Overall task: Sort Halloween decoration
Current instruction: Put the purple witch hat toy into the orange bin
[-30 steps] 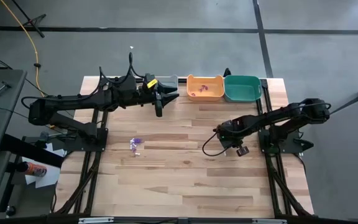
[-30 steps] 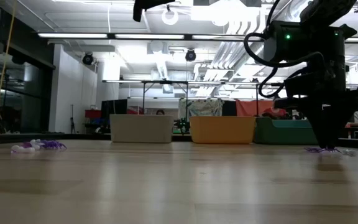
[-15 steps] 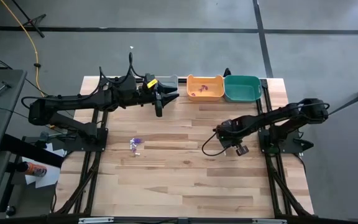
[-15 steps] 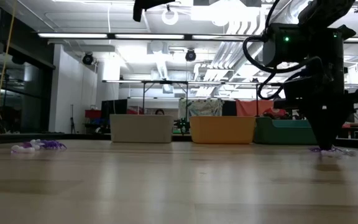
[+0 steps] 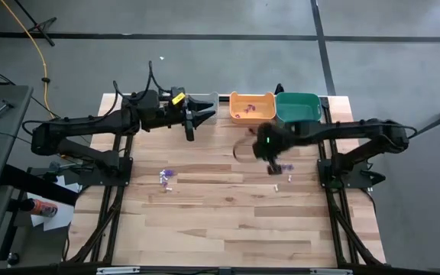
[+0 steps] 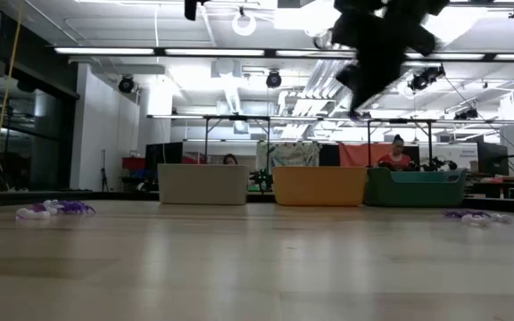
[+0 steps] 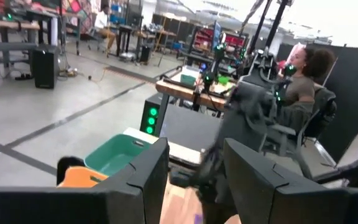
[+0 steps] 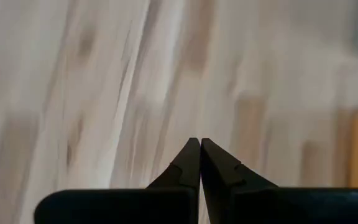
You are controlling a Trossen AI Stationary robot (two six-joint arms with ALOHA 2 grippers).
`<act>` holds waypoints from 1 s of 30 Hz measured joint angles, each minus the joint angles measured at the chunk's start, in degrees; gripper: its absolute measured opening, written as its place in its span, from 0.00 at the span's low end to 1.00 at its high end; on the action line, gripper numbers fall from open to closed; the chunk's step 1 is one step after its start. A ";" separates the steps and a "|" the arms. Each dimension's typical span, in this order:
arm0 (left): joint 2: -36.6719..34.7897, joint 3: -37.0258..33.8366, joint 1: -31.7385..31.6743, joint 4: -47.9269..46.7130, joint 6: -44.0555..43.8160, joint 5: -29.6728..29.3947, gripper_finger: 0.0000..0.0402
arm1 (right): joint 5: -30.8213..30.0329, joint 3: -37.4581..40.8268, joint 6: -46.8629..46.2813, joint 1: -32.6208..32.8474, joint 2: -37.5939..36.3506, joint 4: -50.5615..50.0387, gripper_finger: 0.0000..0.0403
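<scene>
Two small clusters of the Halloween decoration lie on the wooden table: purple and white trinkets at the left middle (image 5: 166,177) (image 6: 56,209), and purple and white ones at the right middle (image 5: 284,174) (image 6: 473,215). My right gripper (image 5: 275,165) (image 8: 199,149) hangs blurred above the right cluster, fingers shut; no trinket shows between the tips. My left gripper (image 5: 192,124) (image 7: 194,180) stands open and level by the grey bin (image 5: 206,100), holding nothing.
Grey, orange (image 5: 252,108) and teal (image 5: 298,108) bins stand in a row along the far edge; the orange one holds a few trinkets. Bare wood fills the table's near half. A person (image 7: 303,81) sits beyond the table.
My right gripper has risen from the trinkets at the right middle of the table and swung toward the far-left, nearer the orange bin, tipping less steeply down. The trinket clusters lie where they were. My left arm has kept nearly still.
</scene>
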State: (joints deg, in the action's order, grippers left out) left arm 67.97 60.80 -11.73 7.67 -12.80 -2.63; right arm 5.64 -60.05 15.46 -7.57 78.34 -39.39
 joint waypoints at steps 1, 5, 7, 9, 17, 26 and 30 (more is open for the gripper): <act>-0.42 0.00 -0.21 -0.19 0.08 0.00 0.36 | 1.47 -1.04 -1.98 -1.51 -0.04 1.77 0.00; -2.26 0.00 -0.98 -0.21 1.89 0.02 0.36 | 6.83 -2.51 -9.34 -6.63 -0.13 11.34 0.00; -3.12 0.00 -1.10 -0.12 2.87 0.01 0.36 | 8.23 -2.28 -12.61 -8.27 -0.13 17.99 0.00; -3.92 0.00 -1.13 -0.86 3.84 0.65 0.36 | 8.50 -1.22 -15.98 -9.28 -0.13 25.33 0.00; -7.08 -0.02 -1.93 -9.87 7.48 4.01 0.36 | 9.62 0.94 -25.08 -9.48 -0.13 51.51 0.00; -5.84 -10.55 -3.29 4.46 1.27 11.07 0.36 | 11.50 0.94 -28.59 -8.65 -0.13 59.83 0.00; -6.50 -19.13 -3.86 15.61 -6.03 11.08 0.36 | 11.50 0.96 -28.70 -7.79 -0.13 59.84 0.00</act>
State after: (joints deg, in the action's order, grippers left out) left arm 61.47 41.66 -15.59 23.28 -18.83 8.45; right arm 17.15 -59.09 -13.24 -15.36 78.22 20.45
